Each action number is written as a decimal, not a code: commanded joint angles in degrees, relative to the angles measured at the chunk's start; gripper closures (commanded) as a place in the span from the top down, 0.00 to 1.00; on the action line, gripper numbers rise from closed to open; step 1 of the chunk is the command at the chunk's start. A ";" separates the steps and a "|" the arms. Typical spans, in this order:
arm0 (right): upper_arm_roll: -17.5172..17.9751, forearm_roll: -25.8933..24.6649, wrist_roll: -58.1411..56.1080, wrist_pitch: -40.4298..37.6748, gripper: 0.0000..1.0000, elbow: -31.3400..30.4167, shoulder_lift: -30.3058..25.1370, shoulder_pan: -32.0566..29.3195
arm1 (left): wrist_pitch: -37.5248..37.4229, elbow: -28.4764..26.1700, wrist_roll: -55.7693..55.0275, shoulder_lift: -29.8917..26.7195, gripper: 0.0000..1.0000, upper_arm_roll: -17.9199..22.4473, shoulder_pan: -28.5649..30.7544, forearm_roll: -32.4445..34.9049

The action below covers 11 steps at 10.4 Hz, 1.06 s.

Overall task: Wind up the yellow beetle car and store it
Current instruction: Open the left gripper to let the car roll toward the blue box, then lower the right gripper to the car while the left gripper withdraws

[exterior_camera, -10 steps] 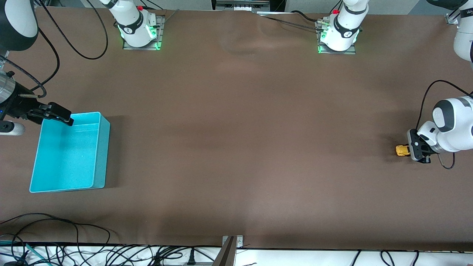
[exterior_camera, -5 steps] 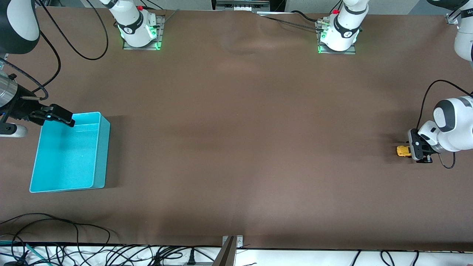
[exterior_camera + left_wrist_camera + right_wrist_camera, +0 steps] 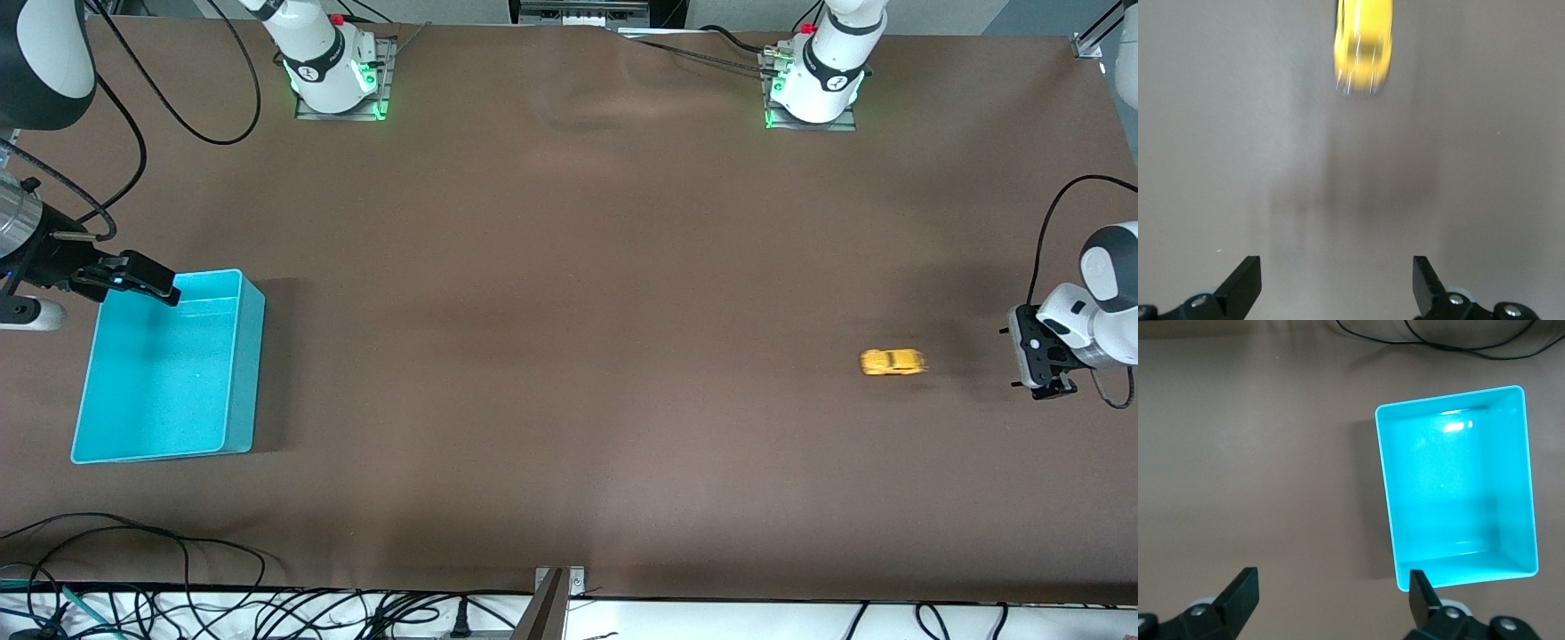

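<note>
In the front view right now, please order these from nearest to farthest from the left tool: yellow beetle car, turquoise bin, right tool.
1. The yellow beetle car, on the table just beside the open left tool, free of it.
2. The turquoise bin, at the right arm's end of the table.
3. The right tool, open, waiting over the bin's corner.

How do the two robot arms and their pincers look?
Both arms are white with dark joint bands, and black cables loop along them. Their bases glow green and carry a red button. The left pincer and the right pincer have black fingers. No lettering can be read.
</note>
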 commanded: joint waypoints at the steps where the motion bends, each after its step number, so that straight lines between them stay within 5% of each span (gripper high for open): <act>1: 0.13 0.88 -0.58 -0.47 1.00 1.63 0.73 -0.13 | -7.37 4.80 -6.27 -0.38 1.00 -3.01 -0.28 -0.84; 4: 0.13 0.88 -0.58 -0.47 1.00 1.63 0.91 -0.13 | -15.99 9.73 -15.14 -1.34 1.00 -5.75 -0.20 -0.84; 11: 0.22 0.79 -0.58 -0.47 1.00 1.36 2.75 -0.04 | -17.15 10.01 -28.16 -8.37 1.00 -5.58 0.42 -5.85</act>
